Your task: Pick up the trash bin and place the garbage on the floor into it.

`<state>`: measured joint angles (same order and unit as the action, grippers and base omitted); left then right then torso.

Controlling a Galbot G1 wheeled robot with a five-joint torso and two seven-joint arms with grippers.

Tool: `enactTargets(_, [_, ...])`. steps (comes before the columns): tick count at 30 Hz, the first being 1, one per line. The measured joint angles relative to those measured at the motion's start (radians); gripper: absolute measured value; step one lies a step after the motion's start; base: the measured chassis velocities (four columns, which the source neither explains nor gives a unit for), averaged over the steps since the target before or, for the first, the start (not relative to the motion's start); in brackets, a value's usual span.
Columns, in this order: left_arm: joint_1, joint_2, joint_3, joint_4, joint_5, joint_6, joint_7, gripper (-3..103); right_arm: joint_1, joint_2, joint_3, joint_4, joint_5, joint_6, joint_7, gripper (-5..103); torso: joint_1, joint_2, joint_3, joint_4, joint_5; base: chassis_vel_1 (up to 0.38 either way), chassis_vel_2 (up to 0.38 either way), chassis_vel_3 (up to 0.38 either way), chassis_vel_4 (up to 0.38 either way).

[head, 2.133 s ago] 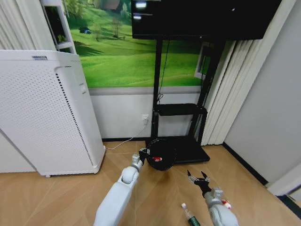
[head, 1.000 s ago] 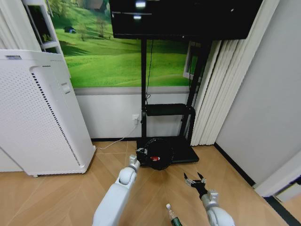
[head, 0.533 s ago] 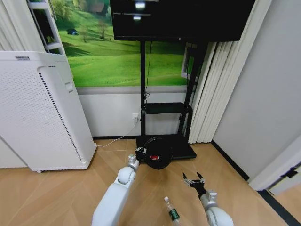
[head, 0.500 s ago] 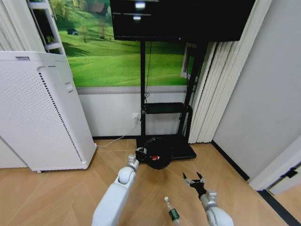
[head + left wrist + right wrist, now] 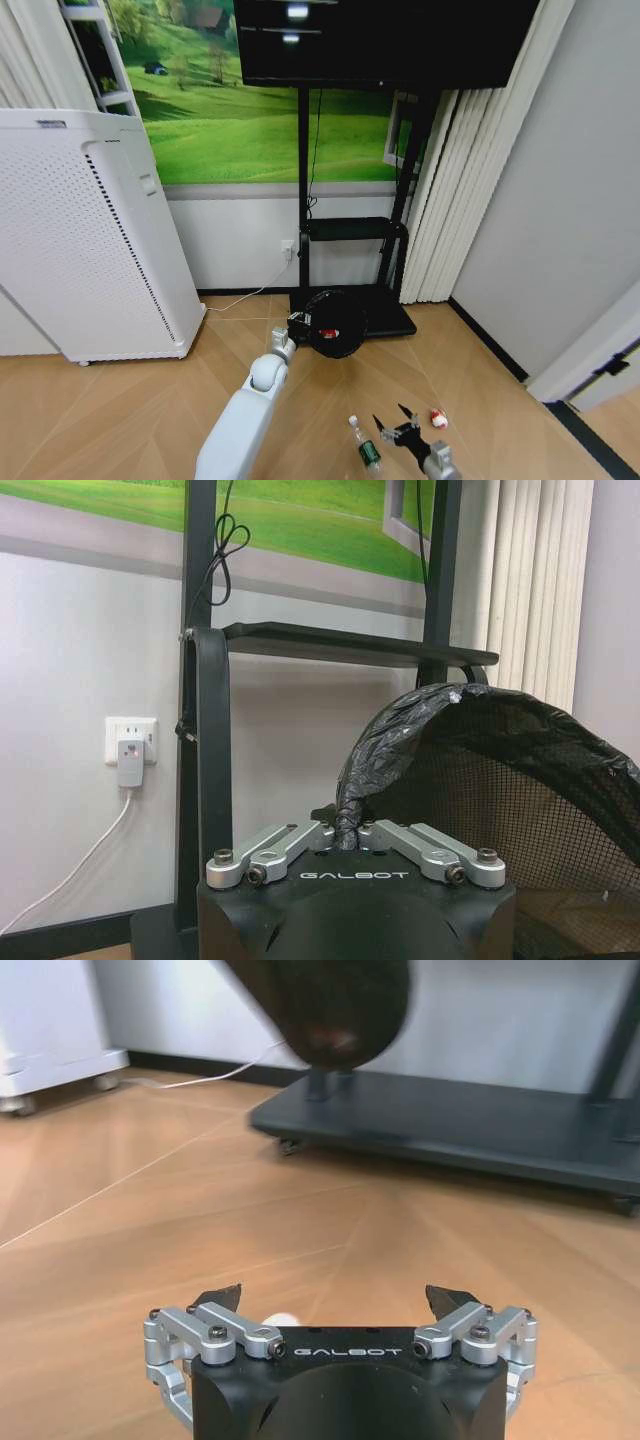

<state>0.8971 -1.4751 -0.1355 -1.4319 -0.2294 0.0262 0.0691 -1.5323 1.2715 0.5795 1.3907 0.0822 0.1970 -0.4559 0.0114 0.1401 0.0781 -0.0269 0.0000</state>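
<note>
Gripping the rim of the trash bin [image 5: 336,324], the left gripper [image 5: 296,322] has its fingers [image 5: 290,842] pinched together on the black liner [image 5: 372,760] folded over the edge, as the left wrist view shows from close by; that view also shows the bin's mesh wall [image 5: 500,810] and, behind it, a black stand [image 5: 205,680] with a shelf and a wall socket [image 5: 131,752] with a white plug. In the head view the bin hangs off the floor [image 5: 150,410] at the end of the outstretched left arm, tipped so that its mouth faces the camera, with something red visible inside, in front of the black stand base [image 5: 385,318]. The right gripper [image 5: 400,432] sits low at the bottom of the head view with its fingers spread wide and nothing between them, just beside a small green bottle [image 5: 368,452] with a white cap lying on the floor; a red-and-white scrap [image 5: 437,417] lies on the floor near it on the other side. From the right wrist view the two dark fingertips [image 5: 218,1294] stand well apart above the parquet, a small white shape [image 5: 281,1319] shows between them, and the held bin [image 5: 330,1005] appears farther off as a dark blurred shape. A large white perforated appliance [image 5: 90,230] stands to the left.
</note>
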Motion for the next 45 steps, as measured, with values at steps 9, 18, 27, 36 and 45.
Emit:
enactTargets(9, [0.010, -0.004, -0.005, -0.007, 0.004, -0.003, 0.002, 3, 0.039, 0.009, -0.030, -0.063, -0.021, 0.014, -0.043, 100, 0.000, 0.000, 0.000, 0.0002, -0.0001, 0.000, 0.000, 0.000, 0.000])
enactTargets(18, [0.011, -0.001, -0.015, -0.011, 0.003, -0.004, 0.008, 3, 0.129, 0.030, -0.061, -0.245, -0.070, 0.033, -0.039, 100, 0.000, 0.000, 0.000, 0.0000, 0.0000, 0.000, 0.000, 0.000, 0.000])
enactTargets(27, [0.017, 0.003, -0.020, -0.008, 0.002, -0.010, 0.017, 3, 0.168, 0.043, -0.056, -0.350, -0.107, 0.063, -0.014, 100, 0.000, 0.000, 0.000, 0.0000, 0.0000, 0.000, 0.000, 0.000, 0.000])
enactTargets(36, [0.006, 0.004, -0.021, -0.004, -0.002, -0.011, 0.019, 3, 0.202, 0.044, -0.055, -0.424, -0.134, 0.074, -0.002, 100, 0.000, 0.000, 0.000, 0.0000, 0.0000, 0.000, 0.000, 0.000, 0.000])
enactTargets(45, [0.003, 0.003, -0.027, 0.003, -0.002, -0.013, 0.022, 3, 0.214, 0.040, -0.055, -0.440, -0.137, 0.077, 0.000, 79, 0.000, 0.000, 0.000, 0.0000, 0.0000, 0.000, 0.000, 0.000, 0.000])
